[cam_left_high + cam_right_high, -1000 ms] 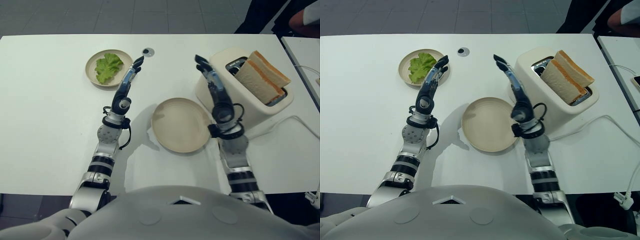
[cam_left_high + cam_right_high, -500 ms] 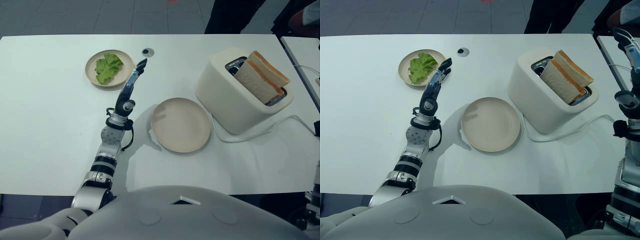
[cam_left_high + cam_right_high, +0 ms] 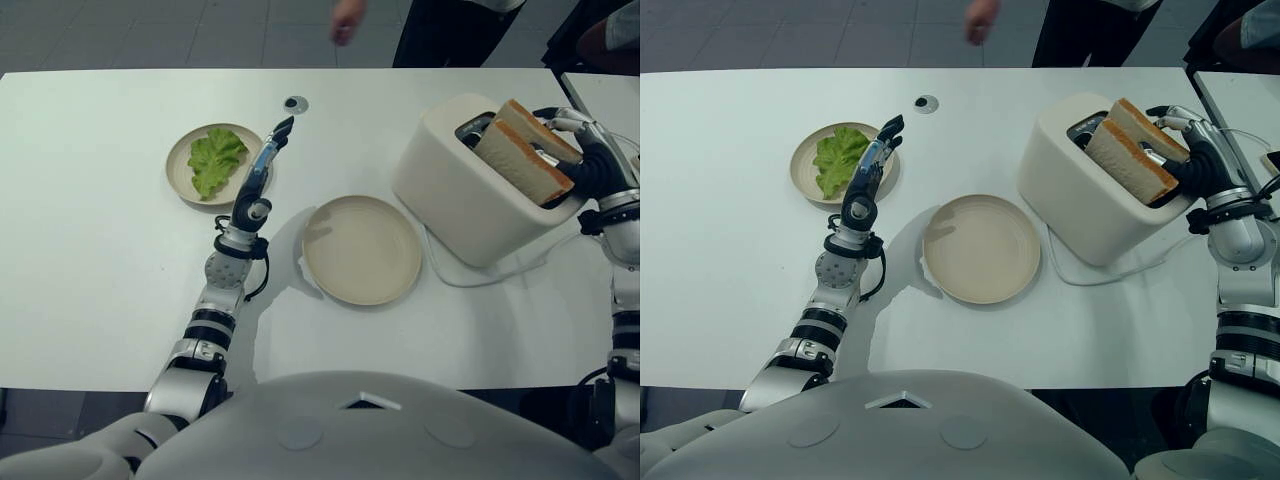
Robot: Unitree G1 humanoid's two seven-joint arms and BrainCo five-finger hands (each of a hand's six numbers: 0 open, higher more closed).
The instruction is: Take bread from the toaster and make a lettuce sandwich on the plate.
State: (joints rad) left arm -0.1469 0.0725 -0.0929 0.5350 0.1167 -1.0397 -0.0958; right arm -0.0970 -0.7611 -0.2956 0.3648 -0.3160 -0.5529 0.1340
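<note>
Right hand (image 3: pixel 1202 165) has swung in to the toaster (image 3: pixel 1070 195), fingers curled round the bread (image 3: pixel 1130 152) (both slices in the slots); left hand (image 3: pixel 870 178) flat, fingers straight, beside the lettuce (image 3: pixel 835 158).

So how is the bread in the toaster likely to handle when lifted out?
The bread slices look thick and pale, so probably light, soft and easily dented by a tight squeeze. They stand apart in the toaster, so lifting one need not drag the other.
</note>
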